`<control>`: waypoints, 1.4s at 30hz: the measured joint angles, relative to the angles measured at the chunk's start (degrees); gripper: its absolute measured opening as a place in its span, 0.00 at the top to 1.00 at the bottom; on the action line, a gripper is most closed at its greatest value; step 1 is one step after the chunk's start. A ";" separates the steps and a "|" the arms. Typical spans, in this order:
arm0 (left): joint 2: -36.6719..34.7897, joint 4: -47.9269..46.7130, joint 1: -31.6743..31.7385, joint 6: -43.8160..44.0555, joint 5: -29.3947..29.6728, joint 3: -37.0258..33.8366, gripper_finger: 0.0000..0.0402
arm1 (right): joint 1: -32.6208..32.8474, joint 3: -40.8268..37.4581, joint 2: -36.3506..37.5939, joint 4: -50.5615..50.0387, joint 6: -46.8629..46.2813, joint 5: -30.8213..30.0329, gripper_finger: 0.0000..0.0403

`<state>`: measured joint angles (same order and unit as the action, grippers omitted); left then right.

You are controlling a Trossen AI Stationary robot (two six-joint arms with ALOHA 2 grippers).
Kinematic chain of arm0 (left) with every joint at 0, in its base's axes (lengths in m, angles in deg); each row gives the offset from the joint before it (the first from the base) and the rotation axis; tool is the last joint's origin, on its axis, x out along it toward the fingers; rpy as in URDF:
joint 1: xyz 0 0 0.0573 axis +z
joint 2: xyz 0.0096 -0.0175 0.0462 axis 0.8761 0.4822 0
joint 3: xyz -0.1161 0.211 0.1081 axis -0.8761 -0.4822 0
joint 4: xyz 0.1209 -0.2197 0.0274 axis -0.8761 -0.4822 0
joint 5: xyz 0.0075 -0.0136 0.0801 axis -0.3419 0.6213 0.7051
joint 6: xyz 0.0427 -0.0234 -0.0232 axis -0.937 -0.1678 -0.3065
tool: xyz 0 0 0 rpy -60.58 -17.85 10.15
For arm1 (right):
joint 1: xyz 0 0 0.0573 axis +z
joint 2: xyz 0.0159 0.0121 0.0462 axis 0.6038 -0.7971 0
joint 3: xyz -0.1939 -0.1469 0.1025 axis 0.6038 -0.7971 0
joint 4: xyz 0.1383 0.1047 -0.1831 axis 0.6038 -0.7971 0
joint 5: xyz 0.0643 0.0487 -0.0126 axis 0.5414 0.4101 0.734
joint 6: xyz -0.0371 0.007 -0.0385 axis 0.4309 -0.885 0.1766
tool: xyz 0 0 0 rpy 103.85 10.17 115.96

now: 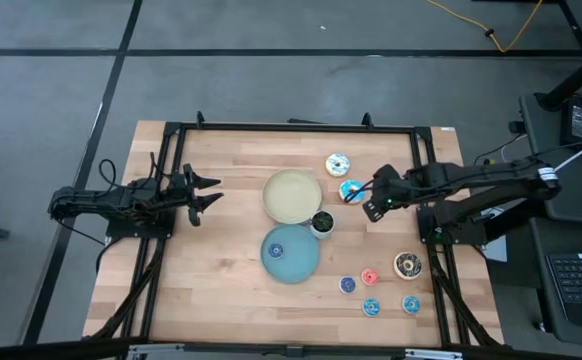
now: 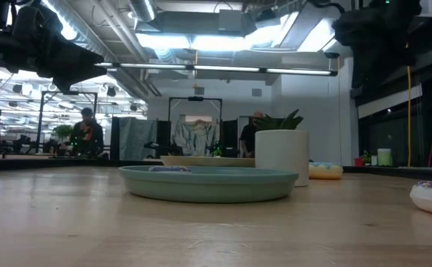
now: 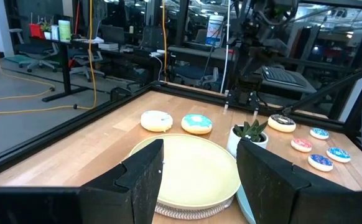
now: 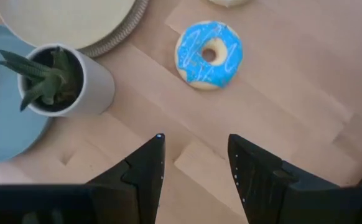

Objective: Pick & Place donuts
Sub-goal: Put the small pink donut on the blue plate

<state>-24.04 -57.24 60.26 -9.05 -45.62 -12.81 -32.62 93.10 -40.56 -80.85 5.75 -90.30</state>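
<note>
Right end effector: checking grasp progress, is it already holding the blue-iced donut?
No, the right end effector is open and empty, with the blue-iced donut lying apart on the table.

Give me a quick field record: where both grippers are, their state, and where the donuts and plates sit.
right gripper: open, empty, beside the blue-iced donut
left gripper: open, empty, waiting at the table's left side
white-iced donut: on the table, next to the blue-iced one
dark brown donut: on the table, near the right edge
small donuts: four on the table, one on the blue plate
cream plate: empty
potted plant: between the plates
</note>
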 joint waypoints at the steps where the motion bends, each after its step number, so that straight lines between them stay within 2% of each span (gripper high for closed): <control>1: -0.01 0.00 0.00 0.00 0.01 0.01 0.51 | 0.30 -0.46 0.41 0.10 -0.66 0.00 0.56; 15: -0.01 0.02 0.00 0.00 0.02 -0.01 0.51 | 7.11 -3.20 1.33 0.39 -7.21 2.76 0.56; 28: 0.00 0.01 -0.01 0.00 0.00 0.00 0.51 | 13.50 -3.16 -5.97 4.18 -17.99 6.54 0.56; 42: -0.01 0.00 -0.01 0.00 0.00 0.01 0.51 | 21.45 -1.73 -10.61 5.39 -27.63 6.47 0.56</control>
<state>-24.06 -57.24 60.25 -9.05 -45.62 -12.80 -11.17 91.36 -51.18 -75.46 -21.88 -83.83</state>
